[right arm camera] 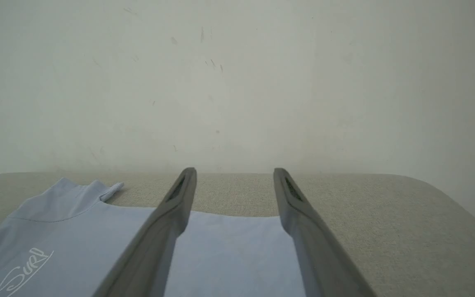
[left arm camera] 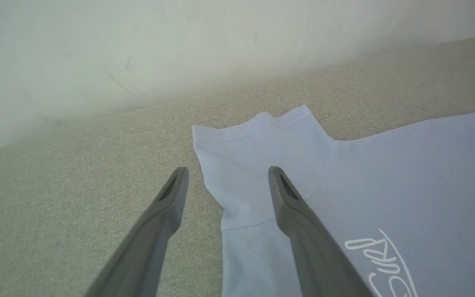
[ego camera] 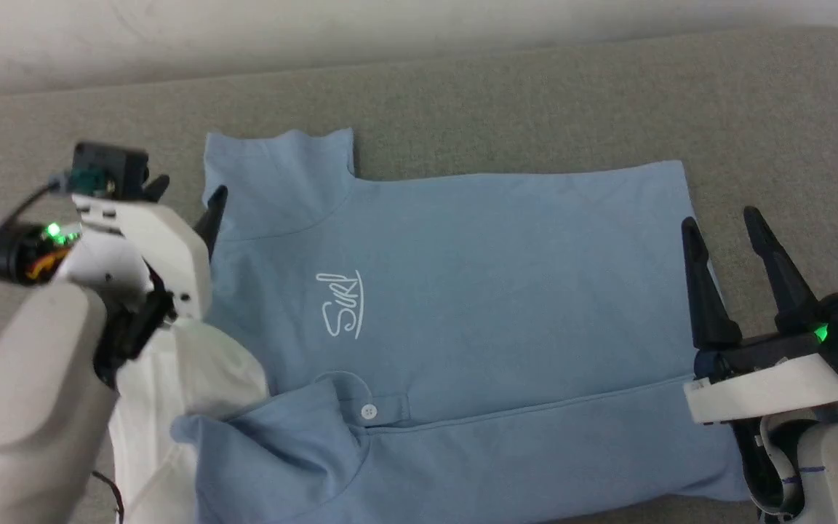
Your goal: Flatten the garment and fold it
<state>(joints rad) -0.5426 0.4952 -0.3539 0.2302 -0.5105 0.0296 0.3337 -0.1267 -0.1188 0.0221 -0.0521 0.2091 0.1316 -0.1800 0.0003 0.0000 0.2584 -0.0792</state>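
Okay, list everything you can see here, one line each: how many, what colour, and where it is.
shirt: one, light blue, spread sideways on the table, hem to the right
collar: one, white, at the shirt's left end
logo: one, white script, on the chest
button: one, white, nearer than the logo
table: one, grey-beige cloth top, under the shirt
wall: one, pale, behind the table
left gripper: one, dark jaws open, at the far sleeve
right gripper: one, dark jaws open, at the hem
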